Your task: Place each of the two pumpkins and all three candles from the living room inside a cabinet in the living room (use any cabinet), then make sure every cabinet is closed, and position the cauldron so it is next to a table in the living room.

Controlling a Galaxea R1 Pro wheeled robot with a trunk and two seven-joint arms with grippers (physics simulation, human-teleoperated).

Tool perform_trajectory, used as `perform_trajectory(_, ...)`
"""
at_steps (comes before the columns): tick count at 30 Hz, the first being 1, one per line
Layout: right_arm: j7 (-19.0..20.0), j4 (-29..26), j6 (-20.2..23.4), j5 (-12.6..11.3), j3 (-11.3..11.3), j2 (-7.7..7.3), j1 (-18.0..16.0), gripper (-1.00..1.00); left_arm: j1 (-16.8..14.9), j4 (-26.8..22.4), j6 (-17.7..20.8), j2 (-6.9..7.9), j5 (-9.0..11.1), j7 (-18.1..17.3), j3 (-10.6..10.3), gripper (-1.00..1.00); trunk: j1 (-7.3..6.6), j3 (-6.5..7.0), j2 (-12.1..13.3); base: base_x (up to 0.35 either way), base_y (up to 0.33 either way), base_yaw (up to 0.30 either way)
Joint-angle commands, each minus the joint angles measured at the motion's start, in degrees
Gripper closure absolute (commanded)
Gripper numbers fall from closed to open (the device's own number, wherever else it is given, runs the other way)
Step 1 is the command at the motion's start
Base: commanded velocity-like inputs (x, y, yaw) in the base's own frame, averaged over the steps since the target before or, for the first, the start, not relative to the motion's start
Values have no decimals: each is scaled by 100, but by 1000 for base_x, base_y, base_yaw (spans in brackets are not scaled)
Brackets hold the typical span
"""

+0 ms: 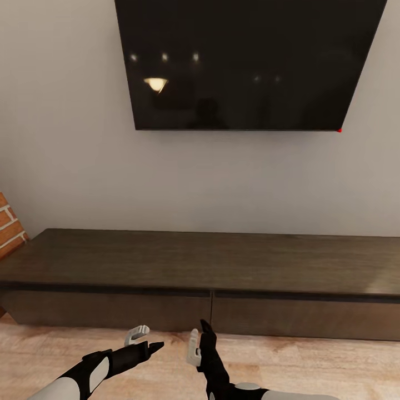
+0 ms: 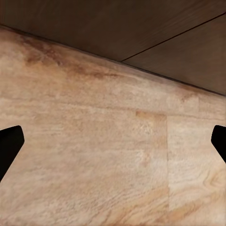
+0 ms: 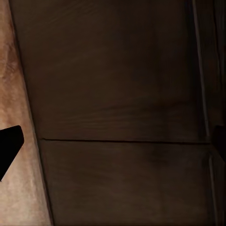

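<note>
While I faced the long low dark-brown wooden cabinet (image 1: 200, 278), both of my arms hung low in front of it, over the pale wood-plank floor (image 1: 311, 361). That cabinet stood against the plain grey wall (image 1: 66, 166), its flat top bare, and its two wide handle-less drawer fronts sat flush and shut, meeting at a thin vertical seam near the middle. Above the cabinet, a large black flat screen (image 1: 244, 61) hung on the wall, with ceiling lamps reflected in its glass. At the cabinet's left end, a corner of red brickwork (image 1: 8, 225) showed.

My left fingers (image 1: 145, 340), one pale and one black, stood spread wide and held nothing, just in front of the left drawer front. From my left wrist, I saw the two black fingertips (image 2: 9, 146) far apart at the edges, with floor planks between them and the cabinet's dark base beyond.

My right fingers (image 1: 201, 340) were also parted and empty, pointing up toward the seam between the drawer fronts. From my right wrist, the dark drawer fronts (image 3: 122, 94) lay close ahead, a thin line dividing them, with a strip of floor beside them.
</note>
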Motion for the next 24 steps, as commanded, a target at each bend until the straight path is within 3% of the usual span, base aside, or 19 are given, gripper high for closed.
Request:
perform_trajectory(1,-58,-9,41,-45,51,0,-9,-100,-2,-5,60,0,22,-20,28,-100,-1,-5,-2,0,0,0)
perform_trajectory(18,-76,-20,19,-54,73,0,-6,-100,-2,98,41,0,22,-27,30,-100,-1,-5,-2,0,0,0)
perform_trajectory(24,-72,-26,18,-54,73,0,-8,-100,-2,122,-82,0,22,-24,29,-100,-1,-5,-2,168,0,0)
